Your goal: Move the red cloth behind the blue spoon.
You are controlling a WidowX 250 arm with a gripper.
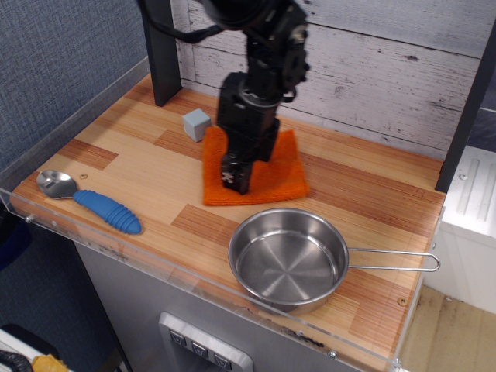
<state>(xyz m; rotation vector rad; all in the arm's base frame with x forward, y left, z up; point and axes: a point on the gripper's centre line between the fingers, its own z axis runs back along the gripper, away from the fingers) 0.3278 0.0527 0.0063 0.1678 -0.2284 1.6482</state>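
Am pressing my gripper down on red cloth, jaws open; blue spoon lying well off to the side.

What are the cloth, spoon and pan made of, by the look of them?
Red cloth: soft woven fabric, probably terry; matte, nubby surface.
Blue spoon: shiny metal bowl, likely steel; thick ribbed handle looks like matte plastic or rubber.
Steel pan: brushed metal with concentric sheen and reflections, thin wire handle.
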